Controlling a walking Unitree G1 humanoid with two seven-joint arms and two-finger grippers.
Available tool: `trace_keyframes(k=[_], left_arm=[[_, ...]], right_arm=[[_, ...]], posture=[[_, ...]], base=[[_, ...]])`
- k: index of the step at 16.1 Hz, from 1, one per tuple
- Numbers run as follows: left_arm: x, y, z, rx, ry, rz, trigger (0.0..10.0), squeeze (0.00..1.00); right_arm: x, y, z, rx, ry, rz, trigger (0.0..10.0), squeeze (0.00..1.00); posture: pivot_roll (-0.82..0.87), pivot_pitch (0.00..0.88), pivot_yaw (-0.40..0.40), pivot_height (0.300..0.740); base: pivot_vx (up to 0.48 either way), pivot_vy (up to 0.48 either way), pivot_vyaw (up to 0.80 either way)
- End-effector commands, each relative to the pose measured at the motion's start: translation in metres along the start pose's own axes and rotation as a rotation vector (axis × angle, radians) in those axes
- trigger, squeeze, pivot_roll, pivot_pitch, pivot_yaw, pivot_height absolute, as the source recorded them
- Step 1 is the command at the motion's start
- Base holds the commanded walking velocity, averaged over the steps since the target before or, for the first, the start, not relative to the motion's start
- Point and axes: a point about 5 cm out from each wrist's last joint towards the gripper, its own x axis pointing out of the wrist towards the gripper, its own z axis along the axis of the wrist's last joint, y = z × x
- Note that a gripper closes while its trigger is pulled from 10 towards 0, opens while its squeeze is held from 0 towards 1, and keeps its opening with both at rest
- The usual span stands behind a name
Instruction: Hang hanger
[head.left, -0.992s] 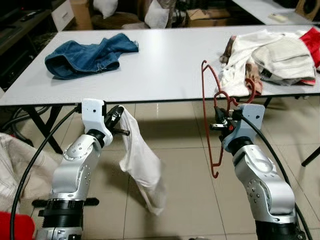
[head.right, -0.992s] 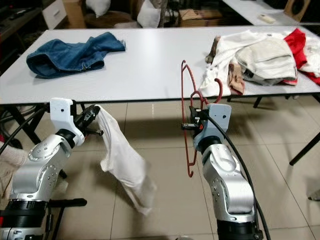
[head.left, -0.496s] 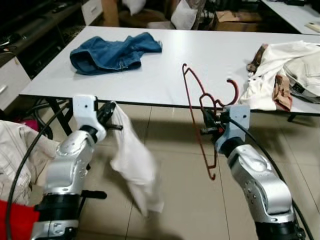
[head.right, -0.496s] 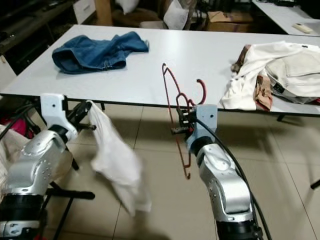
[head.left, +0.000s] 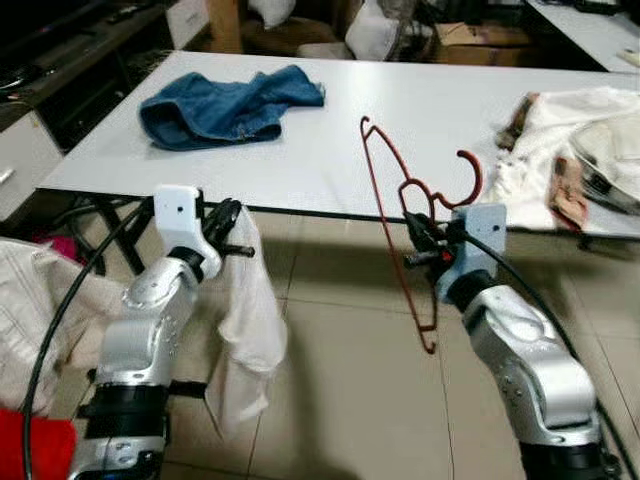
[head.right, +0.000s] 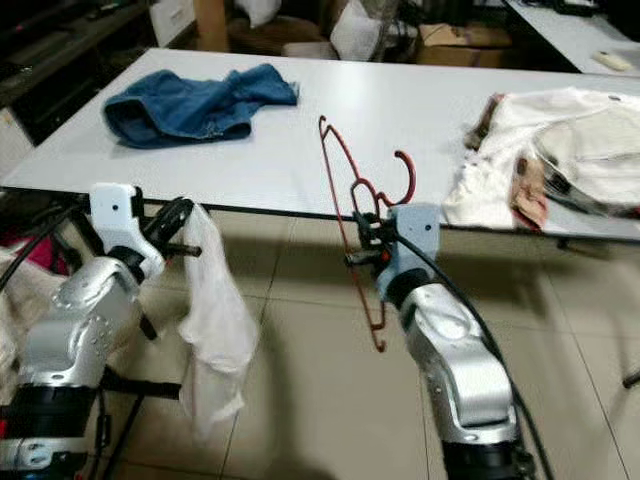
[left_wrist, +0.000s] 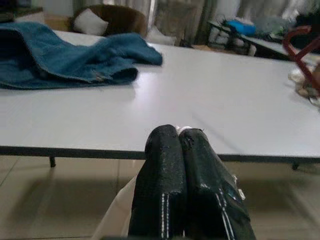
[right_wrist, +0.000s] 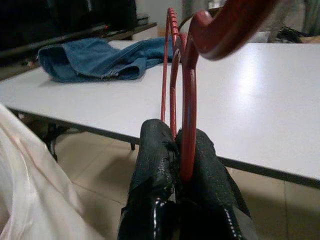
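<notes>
Both our arms reach forward — right gripper (head.left: 418, 243) pinching the hanger (head.left: 398, 222), left gripper (head.left: 232, 233) clamped on a cloth (head.left: 248, 330) hanging below its fingers.

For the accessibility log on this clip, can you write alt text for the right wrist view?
The right gripper is shut on a red hanger whose hook curves up over its black fingers. Beyond lies a white table with blue jeans on it, and a white cloth hangs in the near corner.

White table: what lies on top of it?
On the white table: crumpled blue denim garment at its left, pile of pale clothes at its right. Whatever lies beneath them is covered.
</notes>
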Motion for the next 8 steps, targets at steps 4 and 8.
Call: trace_keyframes(k=[4,8], left_arm=[[-0.0004,0.0060,0.0093,0.025,-0.035,0.009,10.0,0.00],[0.0000,0.0054,0.0098,0.026,-0.036,0.004,10.0,0.00]], right_arm=[[0.0085,0.0033,0.0075,-0.003,-0.025,0.003,10.0,0.00],[0.0090,0.0080,0.0088,-0.018,-0.033,0.035,10.0,0.00]], posture=[[-0.07,0.000,0.011,0.740],[-0.08,0.000,0.028,0.740]], base=[[0.358,0.000,0.80],[0.362,0.000,0.00]])
